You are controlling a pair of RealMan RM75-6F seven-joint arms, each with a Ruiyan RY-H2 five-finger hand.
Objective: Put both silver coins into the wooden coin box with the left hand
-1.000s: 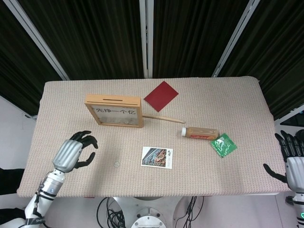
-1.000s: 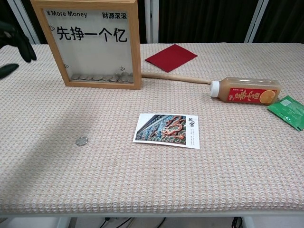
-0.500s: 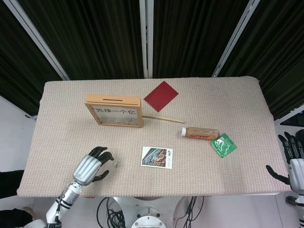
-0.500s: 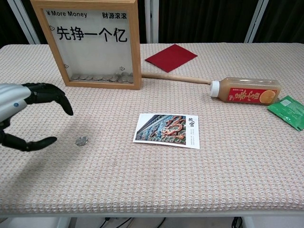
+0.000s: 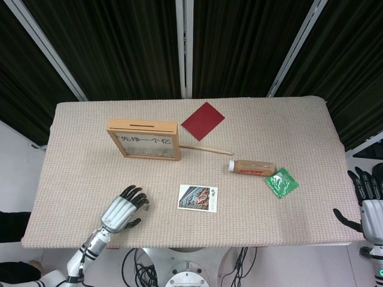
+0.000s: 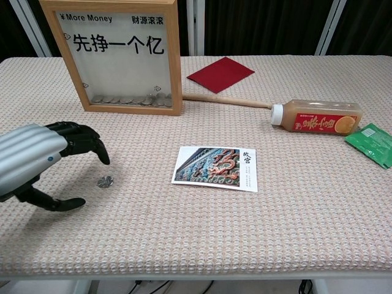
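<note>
Just ahead of the left hand [image 6: 43,162], a silver coin [image 6: 105,180] lies flat on the table [image 6: 306,233], directly under the curled fingertips [image 6: 101,153], with thumb and fingers apart and holding nothing. Beyond it stands the wooden coin box [image 6: 116,55]. No second coin shows outside the box. Far off, the right hand [image 5: 368,200] hangs open, partly cut off.

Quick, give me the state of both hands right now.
Left hand: open, fingers curled over the silver coin, not holding it.
Right hand: open, empty, beyond the table's right edge.
</note>
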